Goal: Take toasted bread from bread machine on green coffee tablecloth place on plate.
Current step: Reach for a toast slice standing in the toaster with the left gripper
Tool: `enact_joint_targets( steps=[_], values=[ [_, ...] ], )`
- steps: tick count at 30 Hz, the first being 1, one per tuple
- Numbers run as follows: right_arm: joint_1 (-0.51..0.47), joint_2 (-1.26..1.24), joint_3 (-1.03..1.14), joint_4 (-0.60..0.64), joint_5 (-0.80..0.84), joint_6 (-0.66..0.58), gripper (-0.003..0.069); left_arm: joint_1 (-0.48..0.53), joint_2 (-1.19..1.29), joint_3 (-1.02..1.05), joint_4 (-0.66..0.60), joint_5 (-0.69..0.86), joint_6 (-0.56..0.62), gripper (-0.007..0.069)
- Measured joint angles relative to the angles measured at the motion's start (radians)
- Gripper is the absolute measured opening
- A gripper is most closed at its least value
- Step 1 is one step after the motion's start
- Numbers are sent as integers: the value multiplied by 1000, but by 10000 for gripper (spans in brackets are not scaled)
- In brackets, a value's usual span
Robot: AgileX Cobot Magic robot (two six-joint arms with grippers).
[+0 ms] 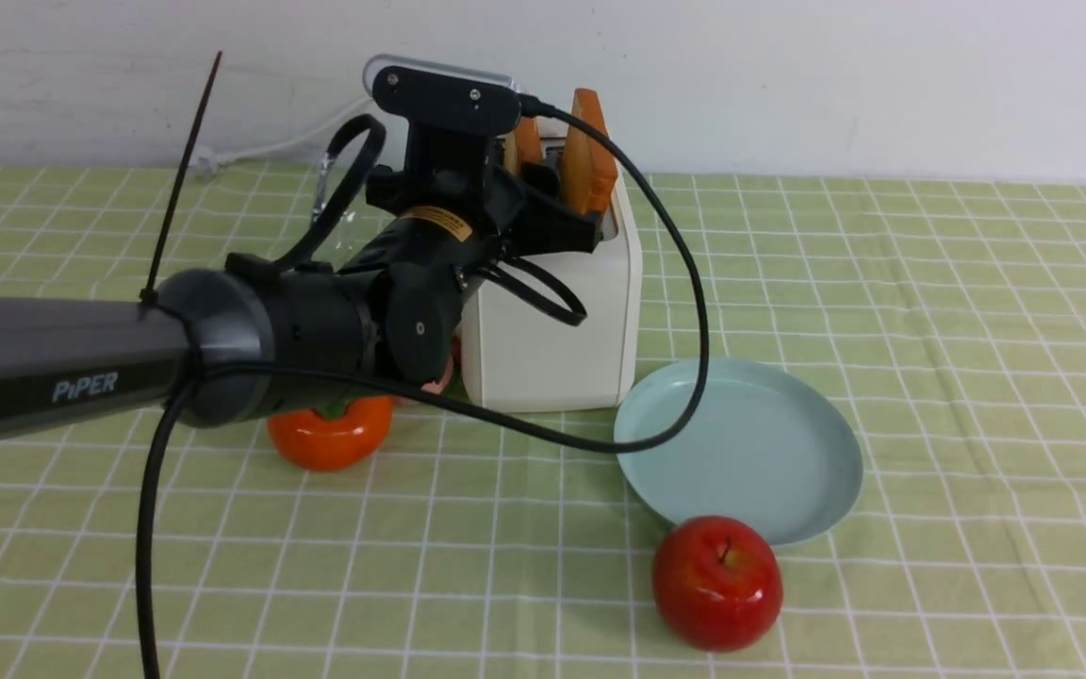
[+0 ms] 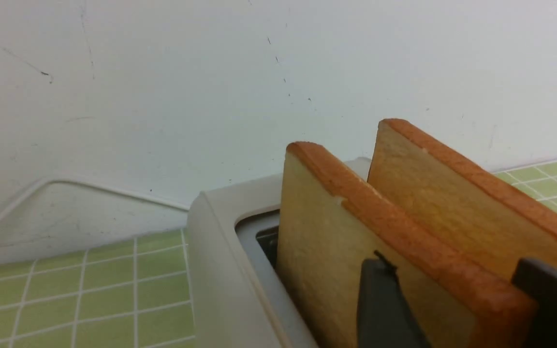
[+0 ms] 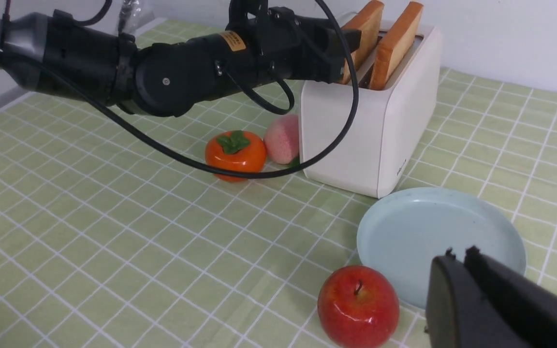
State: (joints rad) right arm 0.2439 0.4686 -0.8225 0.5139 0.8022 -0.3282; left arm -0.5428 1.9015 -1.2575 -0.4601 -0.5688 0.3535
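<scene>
Both toast slices (image 3: 397,43) stand upright in the slots of the cream toaster (image 1: 552,330), on the green checked tablecloth (image 1: 929,330) just behind the pale blue plate (image 1: 750,453). The left gripper (image 2: 452,275) has its jaws parted, one either side of the left slice (image 2: 322,270). The right gripper (image 3: 460,253) is held well above the table, away from the plate, jaws pressed together, holding nothing.
</scene>
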Motion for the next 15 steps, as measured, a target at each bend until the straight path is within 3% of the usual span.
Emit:
enact_joint_targets(
  steps=[9,15],
  values=[
    [0,0,0,0,-1,0,42,0,65,-79,-4,27,-27,321],
    [0,0,0,5,-1,0,42,1,65,-82,-6,22,-11,188]
  ],
)
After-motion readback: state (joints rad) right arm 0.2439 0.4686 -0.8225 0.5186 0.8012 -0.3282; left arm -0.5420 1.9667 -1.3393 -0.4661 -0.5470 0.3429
